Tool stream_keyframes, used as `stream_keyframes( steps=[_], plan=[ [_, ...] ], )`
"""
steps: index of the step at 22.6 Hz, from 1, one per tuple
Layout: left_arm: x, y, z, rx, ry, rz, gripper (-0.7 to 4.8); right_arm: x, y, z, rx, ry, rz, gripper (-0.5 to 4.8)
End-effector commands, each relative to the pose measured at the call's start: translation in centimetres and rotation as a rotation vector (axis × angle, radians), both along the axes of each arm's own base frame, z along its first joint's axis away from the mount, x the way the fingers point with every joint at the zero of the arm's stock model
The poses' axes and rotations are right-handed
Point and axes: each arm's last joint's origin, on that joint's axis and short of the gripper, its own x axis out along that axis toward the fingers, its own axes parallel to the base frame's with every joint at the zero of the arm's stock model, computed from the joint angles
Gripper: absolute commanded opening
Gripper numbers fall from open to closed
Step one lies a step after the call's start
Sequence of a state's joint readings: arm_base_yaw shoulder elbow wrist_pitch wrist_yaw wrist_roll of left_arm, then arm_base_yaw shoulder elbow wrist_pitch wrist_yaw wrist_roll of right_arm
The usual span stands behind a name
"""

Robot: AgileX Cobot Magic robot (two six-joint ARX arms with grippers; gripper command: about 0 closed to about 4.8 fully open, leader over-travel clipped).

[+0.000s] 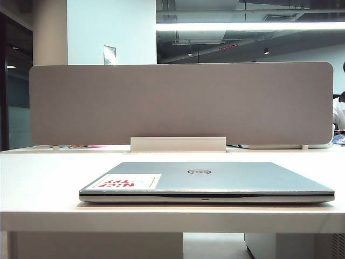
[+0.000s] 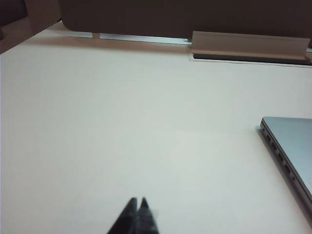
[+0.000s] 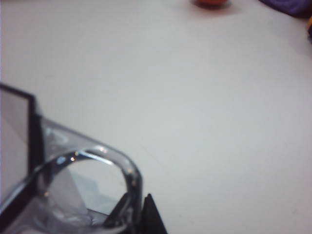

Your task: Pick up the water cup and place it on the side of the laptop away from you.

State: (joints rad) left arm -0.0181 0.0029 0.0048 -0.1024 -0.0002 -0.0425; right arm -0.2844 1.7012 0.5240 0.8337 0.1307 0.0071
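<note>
white desk [image 1: 48,178] | laptop [image 1: 215,181] Dell | left hand [image 2: 136,204] closed | right hand [image 3: 139,207] pinching water cup [image 3: 92,161] handle

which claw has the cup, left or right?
The right claw: its wrist view shows its fingers pinching the clear handle of the cup. The left claw is shut on nothing over bare table, with the laptop off to its side.

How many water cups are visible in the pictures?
1. The water cup appears only in the right wrist view, its handle between the right gripper's jaws. The exterior view shows none; the laptop could hide others.
</note>
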Motion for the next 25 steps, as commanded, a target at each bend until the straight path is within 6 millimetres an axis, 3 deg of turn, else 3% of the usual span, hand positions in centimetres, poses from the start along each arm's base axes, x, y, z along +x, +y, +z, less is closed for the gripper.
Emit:
stream_keyframes(
  steps=[1, 8, 13, 19, 25],
  plan=[
    [0.0, 0.0, 0.1, -0.003, 0.002, -0.006, -0.05, 0.1, -0.2, 0.3, -0.01, -0.015, -0.007, 0.4],
    [0.0, 0.0, -0.1, -0.003, 0.015, -0.005, -0.05, 0.1, -0.3, 0.3, -0.008, -0.017, -0.006, -0.01],
    [0.0, 0.0, -0.1, -0.003, 0.015, -0.005, -0.05, 0.2, -0.2, 0.5, 0.0, -0.045, 0.041, -0.01],
    [0.0, 0.0, -0.1, -0.003, 0.015, -0.005, -0.05, 1.3, 2.8, 2.6, -0.013, -0.138, 0.18, -0.01],
    [0.0, -0.1, -0.1, -0.005, 0.015, -0.02, -0.05, 4.0, 6.8, 5.2, -0.001, -0.158, 0.338, -0.01]
  ],
)
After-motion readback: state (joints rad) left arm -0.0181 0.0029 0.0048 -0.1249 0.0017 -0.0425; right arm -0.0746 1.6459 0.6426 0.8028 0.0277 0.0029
